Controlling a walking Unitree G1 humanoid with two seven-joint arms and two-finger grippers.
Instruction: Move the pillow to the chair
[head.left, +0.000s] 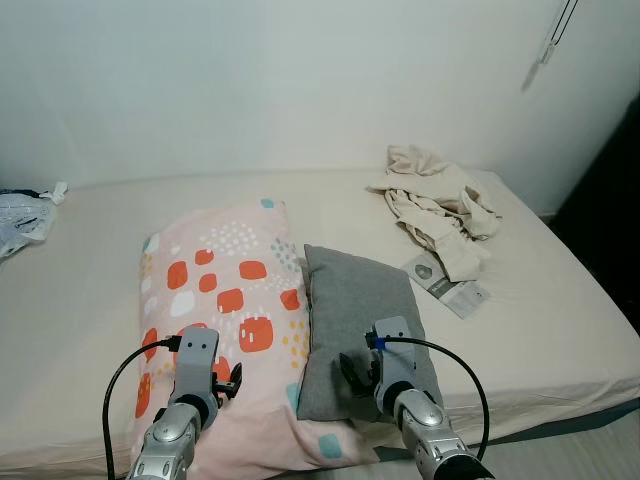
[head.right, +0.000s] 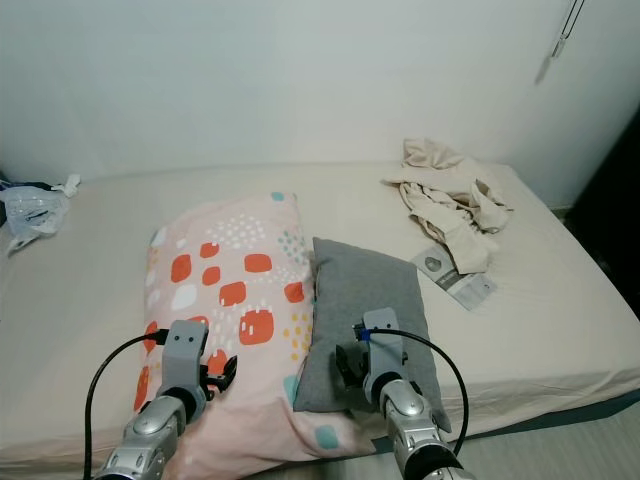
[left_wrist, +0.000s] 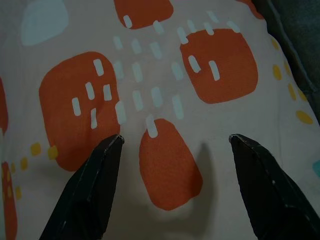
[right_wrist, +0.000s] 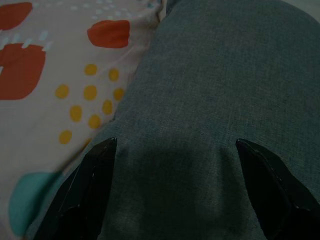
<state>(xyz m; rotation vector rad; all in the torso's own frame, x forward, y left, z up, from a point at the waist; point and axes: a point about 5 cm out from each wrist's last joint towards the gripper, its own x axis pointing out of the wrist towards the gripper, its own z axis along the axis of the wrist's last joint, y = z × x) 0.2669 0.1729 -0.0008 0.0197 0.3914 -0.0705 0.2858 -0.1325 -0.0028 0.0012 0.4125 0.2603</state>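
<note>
Two pillows lie side by side on the bed (head.left: 560, 330). The larger is pink with orange patches (head.left: 225, 300); the smaller is plain grey (head.left: 355, 310) and rests against the pink one's right edge. My left gripper (left_wrist: 175, 142) hovers open just above the pink pillow (left_wrist: 160, 90) near its front end, seen from above at the left gripper (head.left: 215, 385). My right gripper (right_wrist: 175, 145) is open over the grey pillow (right_wrist: 210, 90) near its front part, seen from the head at the right gripper (head.left: 362, 372). Neither holds anything.
A heap of beige clothes (head.left: 435, 200) and a small grey-and-white packet (head.left: 445, 283) lie on the bed's right side. A plastic bag (head.left: 20, 215) sits at the far left. A white wall (head.left: 300, 80) backs the bed; the mattress front edge is just below my arms.
</note>
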